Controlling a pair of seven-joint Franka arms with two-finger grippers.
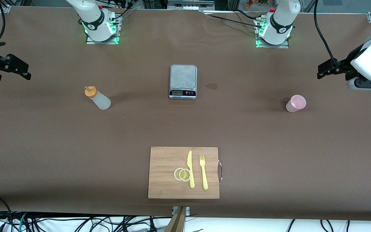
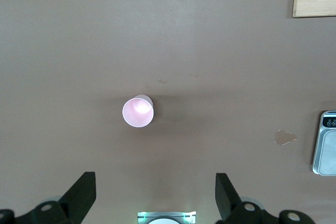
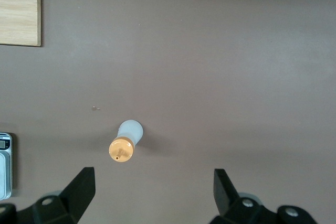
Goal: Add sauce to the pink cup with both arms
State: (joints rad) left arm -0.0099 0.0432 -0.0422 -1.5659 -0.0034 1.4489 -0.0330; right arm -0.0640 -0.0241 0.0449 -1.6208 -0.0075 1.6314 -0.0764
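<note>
The sauce bottle [image 1: 97, 98], whitish with an orange nozzle cap, stands upright on the brown table toward the right arm's end. It also shows in the right wrist view [image 3: 126, 141]. The pink cup [image 1: 296, 103] stands upright and empty toward the left arm's end, and shows in the left wrist view [image 2: 138, 112]. My right gripper [image 1: 24, 71] hangs open and empty high over the table's end beside the bottle, apart from it [image 3: 153, 192]. My left gripper [image 1: 321, 71] hangs open and empty high over the table's end beside the cup, apart from it [image 2: 155, 195].
A grey kitchen scale [image 1: 183, 81] sits mid-table between bottle and cup, with a small wet stain [image 1: 212, 86] beside it. A wooden cutting board [image 1: 166, 161] nearer the front camera holds a yellow knife [image 1: 190, 169], a yellow fork [image 1: 203, 172] and lemon slices [image 1: 182, 174].
</note>
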